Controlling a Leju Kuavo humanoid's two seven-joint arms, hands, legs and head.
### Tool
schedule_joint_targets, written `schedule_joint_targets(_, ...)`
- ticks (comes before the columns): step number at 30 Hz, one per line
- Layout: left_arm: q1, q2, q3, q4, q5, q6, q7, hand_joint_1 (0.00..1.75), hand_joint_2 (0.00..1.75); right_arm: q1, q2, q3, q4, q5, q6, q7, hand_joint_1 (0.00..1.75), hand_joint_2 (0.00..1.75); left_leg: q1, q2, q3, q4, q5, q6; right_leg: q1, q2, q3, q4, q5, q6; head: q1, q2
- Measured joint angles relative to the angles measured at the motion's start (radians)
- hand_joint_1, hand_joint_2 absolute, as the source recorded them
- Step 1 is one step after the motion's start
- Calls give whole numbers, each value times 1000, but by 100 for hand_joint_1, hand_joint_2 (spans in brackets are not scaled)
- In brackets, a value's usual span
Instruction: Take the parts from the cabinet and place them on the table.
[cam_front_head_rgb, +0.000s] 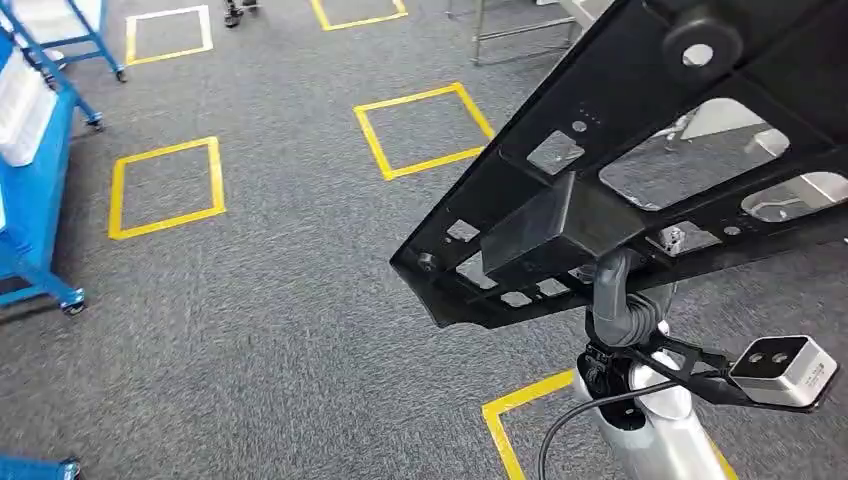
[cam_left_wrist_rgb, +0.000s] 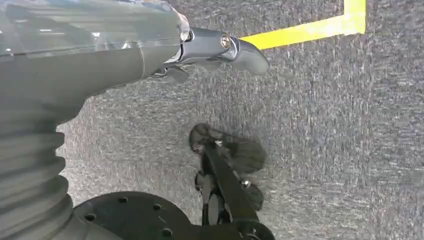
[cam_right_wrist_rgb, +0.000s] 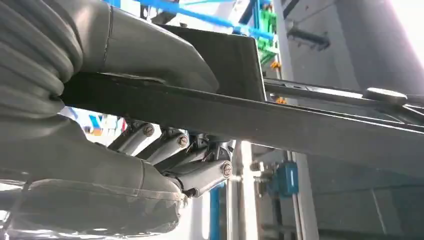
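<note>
A large flat black plastic part with several cut-outs and a boxy block on its underside hangs tilted over the carpet at the right of the head view. My right hand grips it from below at its near edge. In the right wrist view the thumb lies on one face of the panel and the fingers press the other face. My left hand hangs over the grey carpet with nothing in it, a finger stretched out.
Grey carpet carries yellow tape squares, and a tape corner lies near my right arm. A blue wheeled cart stands at the left edge. Metal frame legs stand at the back. Pale surfaces show through the part's openings.
</note>
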Motion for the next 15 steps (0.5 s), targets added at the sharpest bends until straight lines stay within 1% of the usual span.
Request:
schedule_joint_targets(1, -1, 0, 0, 0, 0, 0, 0, 0, 175, 0, 0, 0, 0, 0, 0, 0, 175, 175, 1, -29, 44, -99, 50, 4, -1, 13, 2, 2, -2, 3, 0, 0)
schedule_joint_targets(2, 0, 1, 0, 0, 0, 0, 0, 0, 175, 0, 0, 0, 0, 0, 0, 0, 175, 175, 2, -80, 63, -141, 42, 9, 2, 23, -1, 5, -3, 9, 1, 0)
schedule_joint_targets(3, 0, 1, 0, 1, 0, 1, -1, 0, 175, -2, 0, 0, 0, 0, 0, 0, 175, 175, 5, -76, 67, -159, 42, 10, 0, 31, -7, 10, -3, 14, 2, 0)
schedule_joint_targets(4, -3, 1, 0, 1, 0, 0, 0, 0, 175, -1, 0, 0, 0, 0, 0, 0, 175, 175, -1, -69, 68, -155, 41, 12, -5, 41, -12, 7, 0, 22, 1, 0)
schedule_joint_targets(5, -7, 1, 0, 1, 0, 0, 0, 0, 175, 1, 0, 0, 0, 0, 0, 0, 175, 175, -3, -60, 68, -154, 41, 17, -9, 52, -13, 5, 3, 30, 0, 0)
schedule_joint_targets(6, -9, 1, 0, 1, 0, 0, 0, 0, 175, 1, 0, 0, 0, 0, 0, 0, 175, 175, -2, -50, 70, -158, 44, 23, -8, 63, -14, 3, 5, 37, 1, 0)
schedule_joint_targets(7, -9, -3, 0, 1, 0, 0, 0, 0, 175, 3, -2, -2, 0, 0, 0, 0, 175, 175, 8, -31, 75, -171, 51, 33, -9, 57, -16, 11, -2, 39, 0, 0)
schedule_joint_targets(8, -7, -3, 0, 1, 0, 0, 0, 0, 175, 1, -2, -2, -1, 0, 0, 0, 175, 175, 6, -20, 77, -177, 53, 38, 0, 0, -31, 40, -24, 42, 7, 0)
schedule_joint_targets(9, -5, -2, 0, 1, 0, 0, 0, 0, 175, -2, -2, -2, -1, 0, 0, 0, 175, 175, 3, -6, 76, -177, 54, 41, -1, -46, -69, 117, -70, 46, 14, 0)
schedule_joint_targets(10, -3, -2, 0, 1, 0, 0, 0, 0, 175, -1, -2, -2, 0, 0, 0, 0, 175, 175, 2, 5, 76, -177, 53, 42, -3, -64, -107, 194, -105, 49, 14, 0)
schedule_joint_targets(11, -1, -2, 0, 1, 0, 0, 0, 0, 175, 2, -2, -1, 0, 0, 0, 0, 175, 175, 1, 18, 76, -176, 51, 43, -6, -72, -145, 273, -134, 52, 14, 0)
schedule_joint_targets(12, 0, -2, 0, 1, 0, 0, 0, 0, 175, 4, -2, -2, 0, 0, 0, 0, 175, 175, 0, 32, 75, -176, 50, 43, -9, -75, -172, 327, -144, 56, 14, 0)
schedule_joint_targets(13, 0, -2, 0, 1, 0, 0, 0, 0, 175, 5, -2, -2, 0, 0, 0, 0, 175, 175, 0, 44, 76, -176, 49, 42, -11, -77, -170, 320, -128, 58, 14, 0)
schedule_joint_targets(14, -1, -2, 0, 1, 0, 0, 0, 0, 175, 5, -2, -2, 0, 0, 0, 0, 175, 175, 0, 53, 77, -174, 47, 41, -12, -80, -146, 272, -97, 58, 14, 0)
schedule_joint_targets(15, -2, -2, 0, 1, 0, 0, 0, 0, 175, 4, -3, -2, 0, 0, 0, 0, 175, 175, 0, 64, 80, -173, 44, 38, -12, -89, -95, 176, -49, 56, 14, 0)
